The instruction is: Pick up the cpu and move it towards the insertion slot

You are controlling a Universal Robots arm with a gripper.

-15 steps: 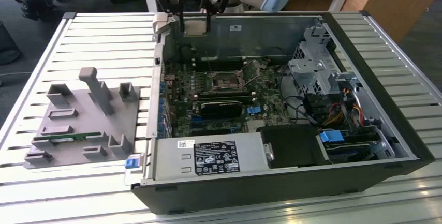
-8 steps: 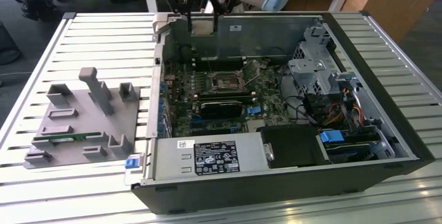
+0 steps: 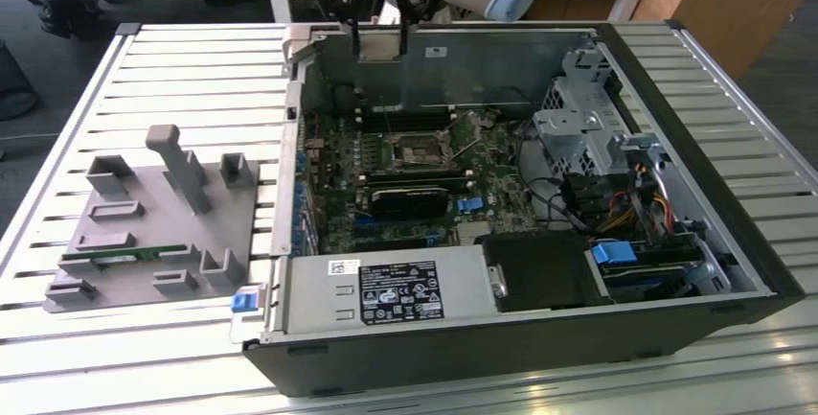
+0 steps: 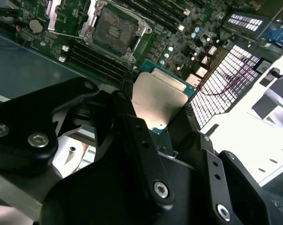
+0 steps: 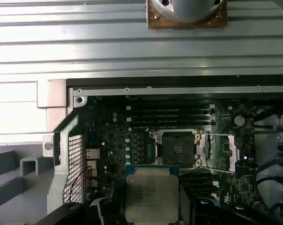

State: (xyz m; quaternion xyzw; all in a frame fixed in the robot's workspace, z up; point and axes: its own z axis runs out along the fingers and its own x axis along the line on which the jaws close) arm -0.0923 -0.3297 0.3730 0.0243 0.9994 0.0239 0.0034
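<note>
My hand (image 3: 381,39) grips the cpu (image 3: 381,44) between its two black fingers (image 4: 132,126), holding it in the air over the far edge of the open computer case (image 3: 715,233) on the slatted worktop (image 3: 153,60). In both wrist views the chip's silvery top faces the camera. The insertion slot (image 3: 419,153) lies on the motherboard (image 3: 383,175), well apart from the cpu.

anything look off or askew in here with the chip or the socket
Nothing stands out. The gripper holds the cpu by its edges above the case, and the insertion slot sits open and bare on the motherboard.
</note>
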